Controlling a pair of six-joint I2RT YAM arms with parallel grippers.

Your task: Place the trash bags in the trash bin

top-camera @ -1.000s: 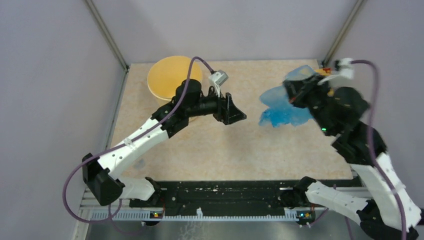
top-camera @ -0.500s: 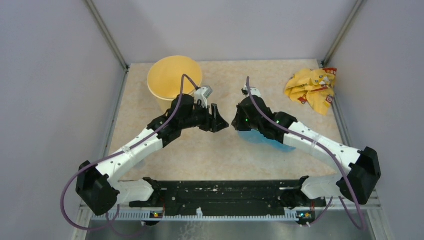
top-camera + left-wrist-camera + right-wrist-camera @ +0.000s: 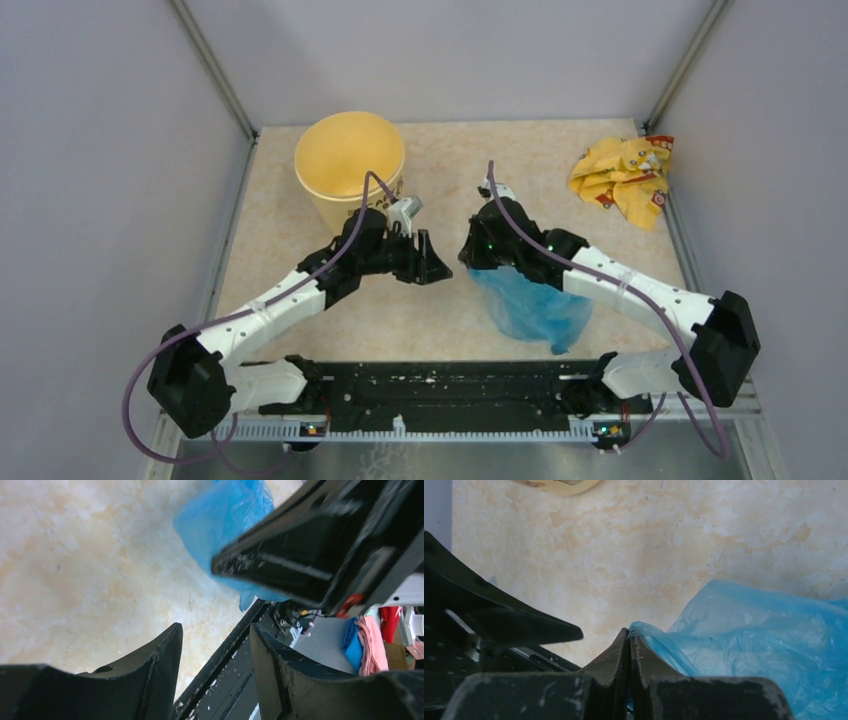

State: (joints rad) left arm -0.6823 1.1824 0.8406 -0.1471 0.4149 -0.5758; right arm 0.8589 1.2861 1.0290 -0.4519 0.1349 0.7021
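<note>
Top external view: the bag (image 3: 530, 305), pinched in the fully closed right jaws, drapes toward the near edge of the tabletop, left jaws open and empty beside it, the far-left bin (image 3: 345, 155) not yet reached.

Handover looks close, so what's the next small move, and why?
Probably ease the open left hand forward onto the edge of the blue bag: the right hand pinches it just ahead, and the left is nearer the bin.
</note>
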